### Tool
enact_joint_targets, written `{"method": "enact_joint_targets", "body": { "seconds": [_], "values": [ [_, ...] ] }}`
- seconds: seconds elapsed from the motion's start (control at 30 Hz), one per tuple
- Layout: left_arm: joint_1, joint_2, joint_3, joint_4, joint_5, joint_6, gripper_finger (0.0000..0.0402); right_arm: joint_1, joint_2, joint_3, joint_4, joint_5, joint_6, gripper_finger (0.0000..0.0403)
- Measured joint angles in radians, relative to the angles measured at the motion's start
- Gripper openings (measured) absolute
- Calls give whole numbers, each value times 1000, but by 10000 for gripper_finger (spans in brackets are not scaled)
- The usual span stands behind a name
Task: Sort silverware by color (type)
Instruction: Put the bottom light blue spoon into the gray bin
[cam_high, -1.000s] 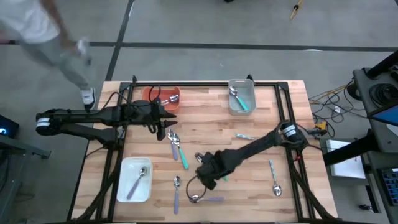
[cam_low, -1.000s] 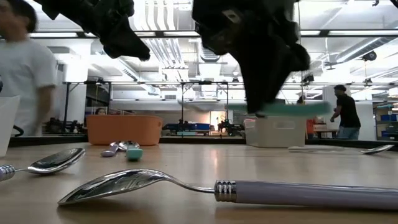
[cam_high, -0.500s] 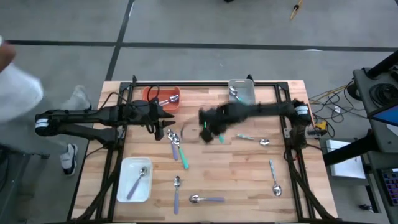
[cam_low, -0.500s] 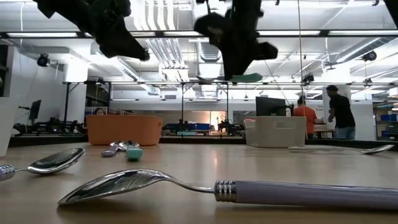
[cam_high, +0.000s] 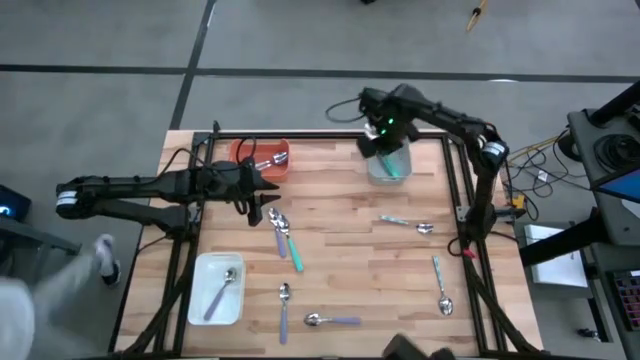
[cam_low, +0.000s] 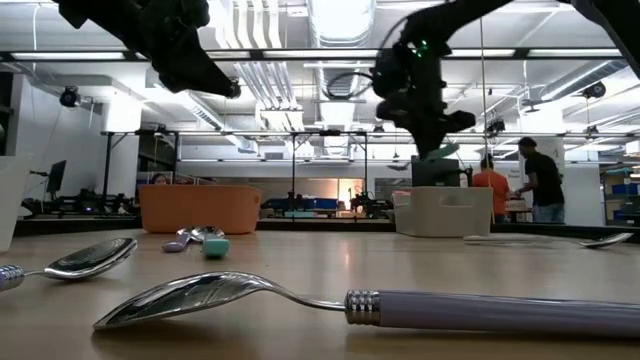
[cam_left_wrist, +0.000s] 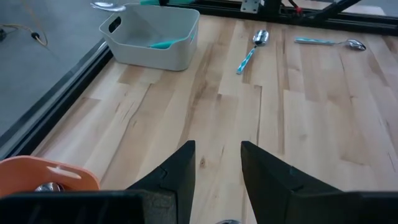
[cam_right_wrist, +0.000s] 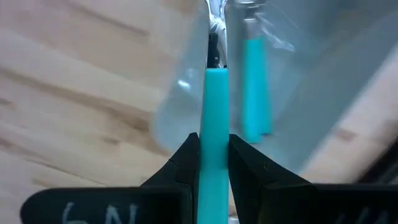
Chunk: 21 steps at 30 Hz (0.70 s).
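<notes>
My right gripper (cam_high: 383, 140) hangs over the grey tray (cam_high: 400, 172) at the table's far side, shut on a teal-handled spoon (cam_right_wrist: 213, 93). Another teal spoon (cam_right_wrist: 255, 87) lies inside that tray. My left gripper (cam_high: 262, 192) hovers open beside the orange tray (cam_high: 280, 150), with nothing between its fingers (cam_left_wrist: 183, 171). Loose spoons lie flat on the table: one with a teal handle (cam_high: 295, 255) and one with a lavender handle near the middle, lavender ones (cam_high: 284, 305) (cam_high: 332, 320) near the front, and pale blue ones (cam_high: 405, 223) (cam_high: 441, 285) at the right. My right gripper pinches the spoon's teal handle (cam_right_wrist: 213, 127) between its two fingers, which come from above and point down. The handle's free end (cam_low: 445, 152) sticks out sideways below the fingers, slightly tilted. The spoon hangs clear of the table, above the grey tray (cam_low: 440, 210).
A white tray (cam_high: 200, 300) at the front left holds a lavender spoon (cam_high: 222, 292). The orange tray holds metal pieces. A black frame runs round the table's edges. People stand in the room beyond the far edge.
My right gripper has swung quickly from the table's near middle toward the far edge and somewhat to the right, rising and rolling its wrist. It has carried the teal spoon, lifted clear, to above the grey tray.
</notes>
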Motion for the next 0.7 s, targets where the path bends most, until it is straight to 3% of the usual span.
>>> {"method": "enact_joint_targets", "body": {
  "seconds": [0.23,0.7],
  "values": [
    [0,0,0,0,0,9,109,-98,0,-43,15,1,-114,45],
    [0,2,0,1,0,9,109,-116,29,-153,104,57,-170,45]
  ]
}}
